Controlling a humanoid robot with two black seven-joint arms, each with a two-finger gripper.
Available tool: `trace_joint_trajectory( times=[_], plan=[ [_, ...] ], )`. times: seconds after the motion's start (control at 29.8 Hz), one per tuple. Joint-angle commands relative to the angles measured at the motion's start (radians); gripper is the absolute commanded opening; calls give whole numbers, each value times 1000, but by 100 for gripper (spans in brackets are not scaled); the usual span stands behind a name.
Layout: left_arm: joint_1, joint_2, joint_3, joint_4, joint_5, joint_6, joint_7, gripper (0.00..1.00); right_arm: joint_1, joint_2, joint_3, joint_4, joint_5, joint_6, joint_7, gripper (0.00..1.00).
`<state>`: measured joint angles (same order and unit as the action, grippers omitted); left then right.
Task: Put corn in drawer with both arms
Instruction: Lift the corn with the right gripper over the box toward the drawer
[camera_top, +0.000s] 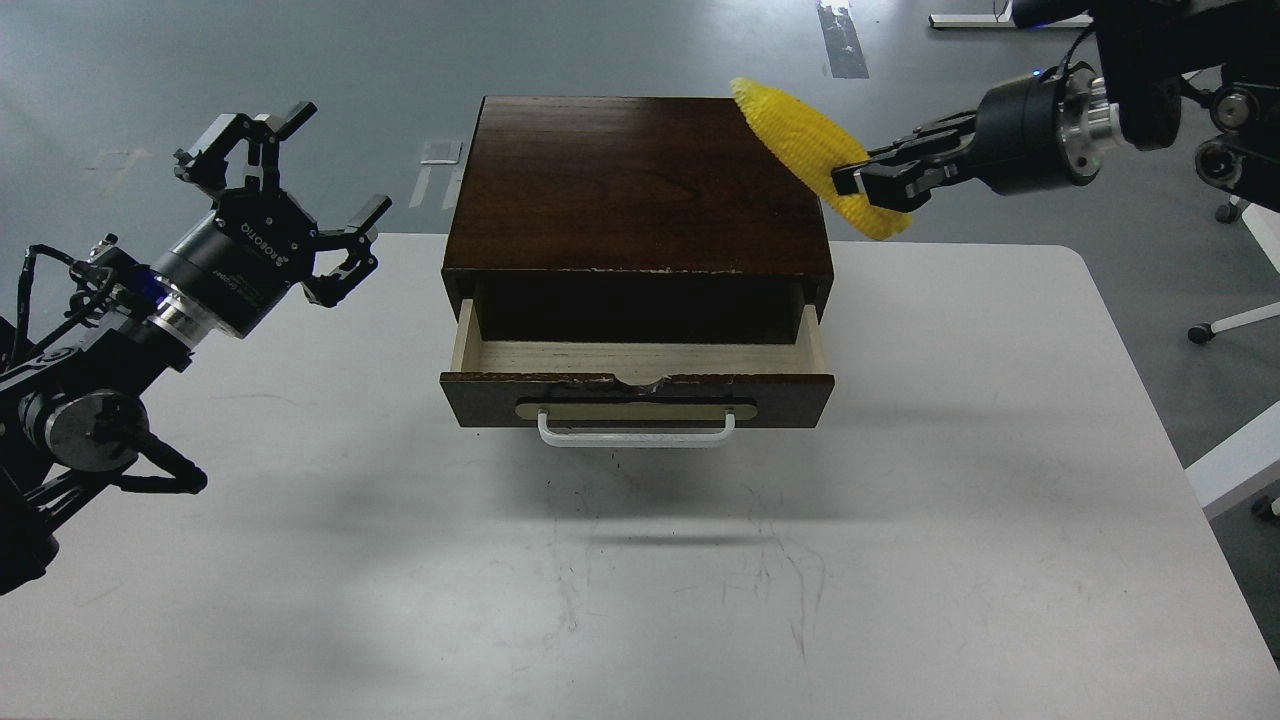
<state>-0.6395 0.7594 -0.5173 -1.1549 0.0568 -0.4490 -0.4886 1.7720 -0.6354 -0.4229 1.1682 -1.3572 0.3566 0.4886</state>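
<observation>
Above the box's right rear corner, the corn (815, 150) hangs pinched near its thick end by the right pincer (868, 183), well clear of the open drawer (640, 357). Held off-centre, it could swivel or slip and land on the box top or bench (950, 500). The left pincer (285, 190) hovers spread, empty.

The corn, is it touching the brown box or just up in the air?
Cannot tell. In the head view the corn, held in the right gripper, overlaps the box's right rear corner, but a single view shows neither contact nor a gap.
</observation>
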Motion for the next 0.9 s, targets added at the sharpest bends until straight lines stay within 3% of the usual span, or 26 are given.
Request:
trace_joint_trajectory(
  times=[0.0,0.17,0.34,0.87],
  plan=[
    [-2,5,-1,0,0,0,0,98,43,97,-22,39,-61,-7,0,5],
    [-2,6,-9,0,0,-2,0,98,84,198,-24,42,-148,-16,0,5],
    [-2,26,-15,-2,0,-2,0,98,90,267,-37,39,-220,-91,0,5],
    [-2,34,-23,-3,0,-20,0,98,57,313,-111,19,-261,-149,0,6]
  ],
)
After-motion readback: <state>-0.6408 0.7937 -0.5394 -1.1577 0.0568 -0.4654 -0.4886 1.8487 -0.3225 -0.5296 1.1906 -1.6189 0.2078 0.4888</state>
